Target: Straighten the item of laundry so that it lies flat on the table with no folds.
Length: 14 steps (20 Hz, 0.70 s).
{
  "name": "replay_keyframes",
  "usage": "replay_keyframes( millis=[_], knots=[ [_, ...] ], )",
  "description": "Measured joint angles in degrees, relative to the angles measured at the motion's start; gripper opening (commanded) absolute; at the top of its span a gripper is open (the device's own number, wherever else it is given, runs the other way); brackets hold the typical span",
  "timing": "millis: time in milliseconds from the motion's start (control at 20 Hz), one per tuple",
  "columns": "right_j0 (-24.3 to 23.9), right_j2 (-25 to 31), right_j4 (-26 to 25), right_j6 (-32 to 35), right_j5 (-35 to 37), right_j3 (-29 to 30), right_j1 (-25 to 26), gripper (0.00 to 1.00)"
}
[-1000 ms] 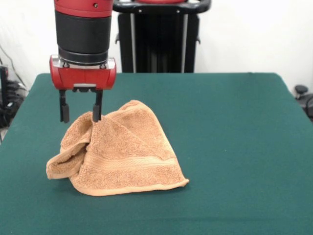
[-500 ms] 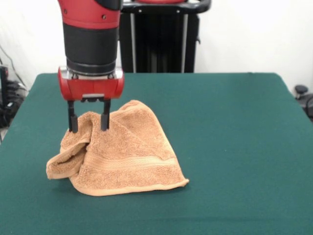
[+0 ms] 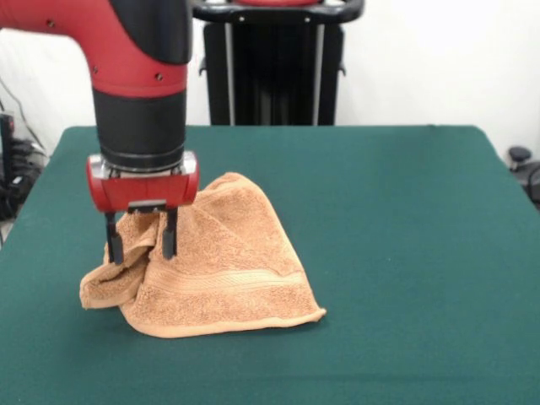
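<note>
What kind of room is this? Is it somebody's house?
Probably not a house; it looks like a robot lab or test room. A red and black robot arm reaches over a big green table holding only a crumpled orange towel, with a plain white wall behind.

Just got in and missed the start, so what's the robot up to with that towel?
The arm's gripper is coming down over the left side of an orange-tan towel that lies bunched and folded on the green table. Its two fingers are apart, above a raised fold near the towel's left edge, and nothing is lifted. The towel is far from flat: its left side is rolled under and the middle is humped up, with a band stripe showing along the front edge.
</note>
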Motion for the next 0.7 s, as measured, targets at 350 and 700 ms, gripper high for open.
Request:
replay_keyframes(
  millis=[350,700],
  knots=[
    [-1.05,1.14,-0.84,0.00,0.00,-2.31,3.48,1.00],
    [-1.36,2.49,-0.84,0.00,0.00,-2.41,4.40,1.00]
  ],
)
